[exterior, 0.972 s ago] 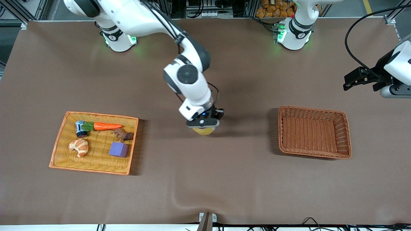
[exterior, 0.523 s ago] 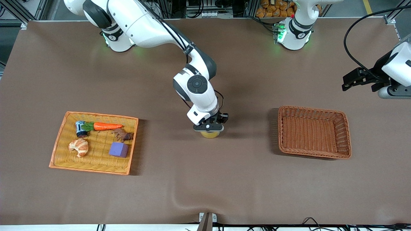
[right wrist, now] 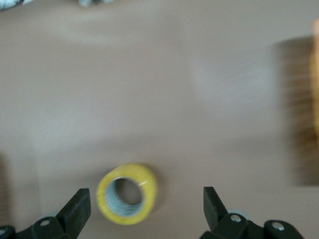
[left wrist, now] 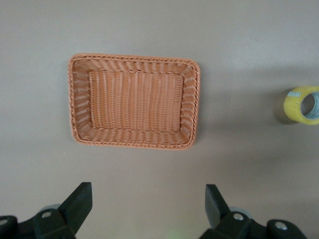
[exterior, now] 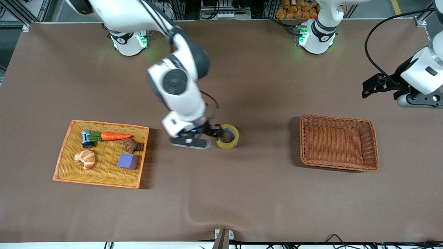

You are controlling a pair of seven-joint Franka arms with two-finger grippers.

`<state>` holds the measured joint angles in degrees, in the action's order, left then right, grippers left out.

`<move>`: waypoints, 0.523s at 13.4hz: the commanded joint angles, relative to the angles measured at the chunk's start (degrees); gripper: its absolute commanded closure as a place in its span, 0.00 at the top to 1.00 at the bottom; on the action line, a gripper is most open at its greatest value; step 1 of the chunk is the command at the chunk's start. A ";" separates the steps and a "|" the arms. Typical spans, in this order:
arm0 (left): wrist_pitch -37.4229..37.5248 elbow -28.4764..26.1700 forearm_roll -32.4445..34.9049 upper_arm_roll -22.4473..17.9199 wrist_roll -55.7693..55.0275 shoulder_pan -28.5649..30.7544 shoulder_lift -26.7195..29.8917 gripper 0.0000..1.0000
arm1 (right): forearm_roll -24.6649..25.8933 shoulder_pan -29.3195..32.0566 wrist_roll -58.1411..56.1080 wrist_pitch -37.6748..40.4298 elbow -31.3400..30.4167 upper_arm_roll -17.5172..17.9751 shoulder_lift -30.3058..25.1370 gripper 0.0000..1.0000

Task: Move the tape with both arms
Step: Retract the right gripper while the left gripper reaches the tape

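The tape (exterior: 227, 136), a yellow roll with a grey core, lies on the brown table near its middle, between the two baskets. My right gripper (exterior: 214, 132) is open and empty, well above the table beside the tape on the side toward the right arm's end. In the right wrist view the tape (right wrist: 127, 193) lies apart from the spread fingers of the right gripper (right wrist: 144, 205). My left gripper (exterior: 372, 86) is open and empty, up over the table at the left arm's end. Its wrist view shows its open jaws (left wrist: 148, 199) and the tape (left wrist: 302, 105) farther off.
An empty brown wicker basket (exterior: 374, 145) sits toward the left arm's end, also in the left wrist view (left wrist: 133, 57). A yellow woven tray (exterior: 104, 122) toward the right arm's end holds a carrot (exterior: 116, 136), croissant (exterior: 85, 158), purple cube (exterior: 128, 161) and small items.
My right gripper has let go of the tape and drawn back toward the right arm's end; the tape now lies uncovered on the table. The left arm shifted slightly.
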<state>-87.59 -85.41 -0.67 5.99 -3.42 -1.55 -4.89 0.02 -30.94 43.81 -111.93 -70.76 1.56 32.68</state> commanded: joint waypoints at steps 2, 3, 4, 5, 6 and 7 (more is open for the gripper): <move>-6.16 -2.91 -0.29 1.12 -3.24 -3.62 -3.45 1.00 | 0.77 9.12 -10.63 9.69 -4.65 0.64 -9.37 1.00; -7.40 -4.14 -0.29 1.30 -5.34 -5.46 -4.07 1.00 | 0.77 11.06 -14.85 12.41 -4.65 0.64 -11.13 1.00; -7.94 -4.41 -0.21 1.39 -8.93 -7.05 -4.95 1.00 | 0.77 13.17 -18.63 14.79 -4.74 0.55 -12.71 1.00; -9.77 -4.42 -0.20 1.56 -11.58 -8.02 -6.87 1.00 | 0.86 14.67 -21.89 16.99 -4.74 0.55 -14.47 1.00; -12.31 -4.59 -0.20 1.56 -13.35 -9.59 -8.37 1.00 | 1.12 16.34 -26.01 18.40 -4.83 0.55 -16.31 1.00; -14.43 -4.51 -0.20 1.56 -14.76 -11.00 -10.21 1.00 | 0.86 18.61 -30.23 18.24 -6.83 0.63 -19.03 1.00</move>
<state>-98.69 -89.97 -0.67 7.68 -15.19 -10.56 -12.60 0.24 -15.62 19.66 -93.95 -72.17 1.04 19.92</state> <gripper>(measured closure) 0.000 0.000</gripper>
